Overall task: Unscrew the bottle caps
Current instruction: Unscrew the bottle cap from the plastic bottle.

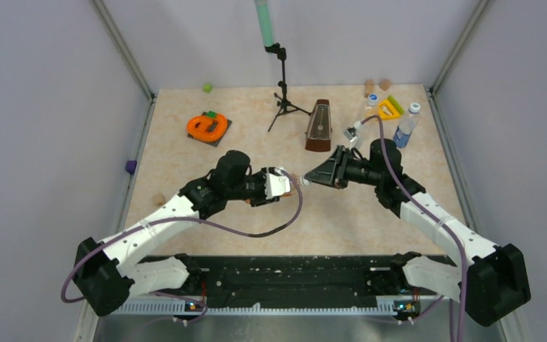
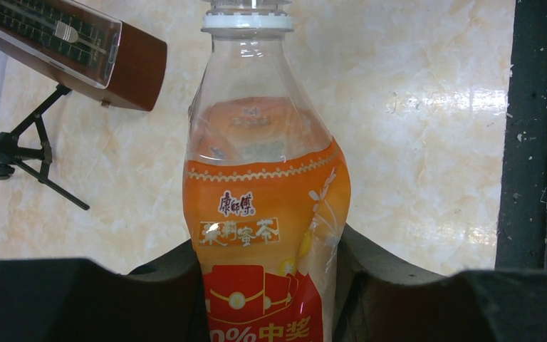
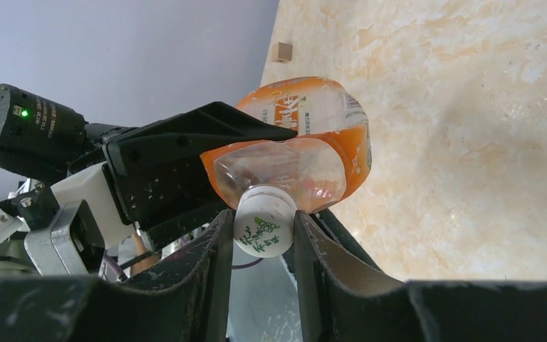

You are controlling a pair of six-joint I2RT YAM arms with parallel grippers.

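Just in front of the metronome point(image 1: 319, 126), above the middle of the table point(image 1: 171, 153), both arms meet on the orange tea bottle point(image 2: 263, 214).

Left jaws: clamped on the labelled body, one either side. It's held off the table, lying roughly level, neck pointing at the right arm. My read: left is the anchor, so the body can't spin while the cap gets turned.

Right jaws: closed on the bottle's white cap point(image 3: 263, 226), one finger pressed to each side, approach straight along the bottle axis. That lines wrist roll up with the thread, which is what I'd want for unscrewing.

Cap looks raised off the neck ring, clear thread visible. So I judge we're at grip made, twist well along.

Contents: no drink seen inside, clear at the shoulder, so looks empty. The orange is the label. With the bottle on its side, no liquid sits against the neck, so nothing spills if the cap comes right off.

Other two sit to the right of the metronome, near the table's far right corner: clear bottle point(image 1: 367, 108) with blue cap point(image 1: 372, 98), then blue-label bottle point(image 1: 404, 130) with white cap point(image 1: 414, 108) further right. Both capped, nothing touching them. Too small to tell what's in them.
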